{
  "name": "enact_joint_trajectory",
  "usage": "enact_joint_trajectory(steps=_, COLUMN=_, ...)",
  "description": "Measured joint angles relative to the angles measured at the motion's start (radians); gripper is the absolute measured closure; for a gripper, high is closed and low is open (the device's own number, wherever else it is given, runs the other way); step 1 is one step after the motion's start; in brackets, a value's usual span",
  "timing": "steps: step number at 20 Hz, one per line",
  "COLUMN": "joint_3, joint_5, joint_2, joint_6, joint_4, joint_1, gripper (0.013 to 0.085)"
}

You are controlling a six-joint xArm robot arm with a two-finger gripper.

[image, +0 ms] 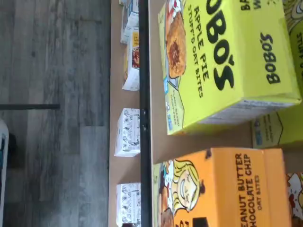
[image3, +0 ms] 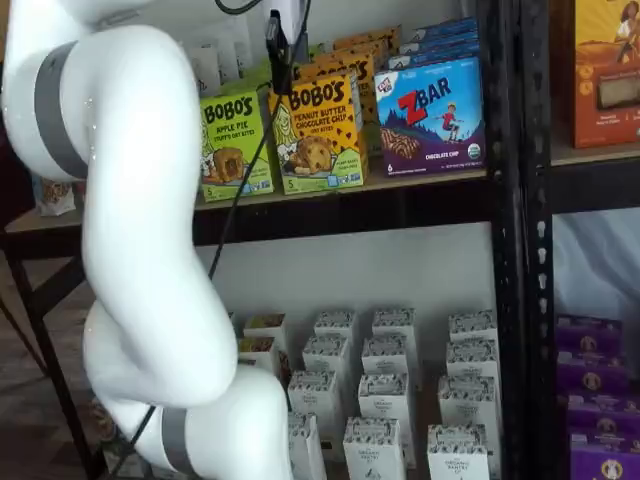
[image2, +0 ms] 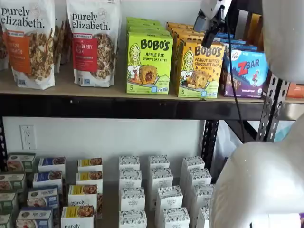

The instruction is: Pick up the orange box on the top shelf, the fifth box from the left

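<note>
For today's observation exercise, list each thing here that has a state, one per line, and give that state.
orange box: upright on the top shelf, not gripped.
green Apple Pie box: upright, left of it, a narrow gap between.
ZBar box: upright, on its other side.
hand: above the orange box; fingers side-on, holding nothing.

We locate the orange box (image2: pixel 197 68) upright at the front edge of the top shelf (image2: pixel 109 105), front panel facing outward. We read "BOBO'S Peanut Butter Chocolate Chip oat bites" beside a cartoon blonde woman, an oat-bite photo and a "5". The shelf is a tan board with a thick black front rail. In the wrist view, the carton (image: pixel 222 189) sits just behind that rail.
</note>
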Motion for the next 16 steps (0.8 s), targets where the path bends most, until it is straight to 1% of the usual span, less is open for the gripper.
enact_joint_trajectory(steps=9, joint_3=0.0, joint_5=-0.017, joint_2=0.025, joint_6=-0.027, joint_4=0.001, joint_1=-0.021, gripper=0.013)
enact_joint_trajectory(steps=16, joint_3=-0.019, joint_5=-0.014, joint_2=0.056, joint_6=-0.037, joint_4=-0.016, joint_1=-0.025, gripper=0.013)
